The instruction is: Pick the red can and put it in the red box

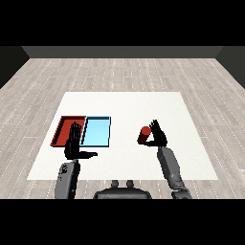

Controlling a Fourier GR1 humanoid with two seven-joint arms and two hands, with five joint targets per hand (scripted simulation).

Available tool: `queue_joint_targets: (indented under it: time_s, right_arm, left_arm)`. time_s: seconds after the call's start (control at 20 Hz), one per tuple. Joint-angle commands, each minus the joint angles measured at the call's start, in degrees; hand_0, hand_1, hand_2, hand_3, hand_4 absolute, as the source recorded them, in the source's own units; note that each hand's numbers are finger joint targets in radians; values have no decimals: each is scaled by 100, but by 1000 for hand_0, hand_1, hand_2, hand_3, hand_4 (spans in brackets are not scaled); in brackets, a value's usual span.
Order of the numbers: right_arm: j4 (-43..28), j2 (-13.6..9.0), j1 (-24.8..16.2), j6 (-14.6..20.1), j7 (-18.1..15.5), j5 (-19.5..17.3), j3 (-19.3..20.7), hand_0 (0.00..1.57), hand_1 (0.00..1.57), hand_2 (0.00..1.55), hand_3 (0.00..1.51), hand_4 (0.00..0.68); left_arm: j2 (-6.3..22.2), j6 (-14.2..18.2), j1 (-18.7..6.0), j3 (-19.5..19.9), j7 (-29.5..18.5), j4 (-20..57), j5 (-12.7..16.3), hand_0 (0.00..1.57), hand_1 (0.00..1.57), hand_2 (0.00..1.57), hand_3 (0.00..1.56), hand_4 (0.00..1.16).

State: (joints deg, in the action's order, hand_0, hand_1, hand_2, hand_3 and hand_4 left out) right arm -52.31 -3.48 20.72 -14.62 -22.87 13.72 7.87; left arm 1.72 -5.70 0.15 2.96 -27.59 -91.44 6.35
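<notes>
No readable label on your red can (144, 135), which sits on the table (191, 158), right hand (158, 136) open beside it. Left hand (75, 143), fingers straight, hides part of the red tray (62, 127).

Left hand (74, 143) raised, fingers straight, thumb out; right hand (158, 135) fingers extended.
</notes>
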Motion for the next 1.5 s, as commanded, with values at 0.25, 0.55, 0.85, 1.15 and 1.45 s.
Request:
queue_joint_targets:
  time_s: [0.25,0.55,0.85,1.15,1.45]
  right_arm:
    - [433,-154,219,-20,-77,120,139,0,0,0,0,0]
    - [585,83,204,201,-260,-101,-106,0,0,0,0,0]
    - [648,167,417,262,-68,1,-82,0,0,0,0,0]
    - [-15,316,73,447,174,-101,-367,0,0,0,0,0]
    - [149,180,366,501,412,-48,-283,0,0,0,0,0]
  left_arm:
    - [111,-23,-61,82,335,-311,170,0,0,0,0,0]
    - [-50,216,-39,-64,263,-265,-81,0,0,0,0,0]
    - [126,68,-154,168,407,-387,187,0,0,0,0,0]
    - [45,-89,275,-1,178,-417,114,0,0,0,0,0]
    - [29,-173,202,86,-36,-180,218,0,0,0,0,0]
